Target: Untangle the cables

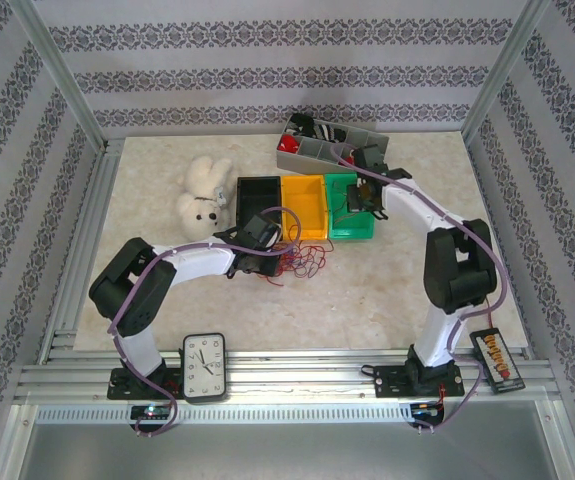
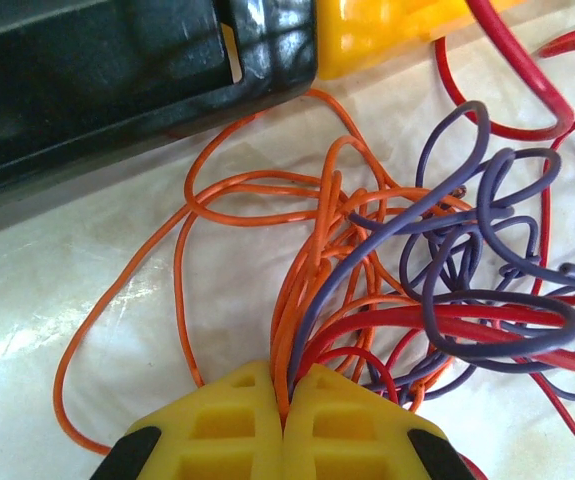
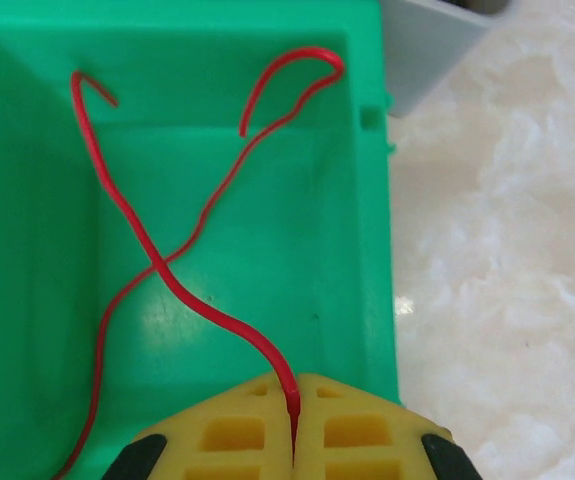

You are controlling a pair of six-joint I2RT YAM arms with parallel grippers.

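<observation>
The left gripper (image 2: 287, 405), jaws together, clamps orange, purple and red strands of the tangled cables (image 2: 487, 325), which lie on the table (image 2: 67, 300) just beside the black bin (image 2: 87, 80) and yellow bin (image 2: 377, 30). The right gripper (image 3: 294, 405), jaws together, pinches one red wire (image 3: 202, 300) above the green bin (image 3: 372, 230).

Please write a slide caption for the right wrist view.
Right hand, shut on a red cable, holds it over the green bin.
</observation>
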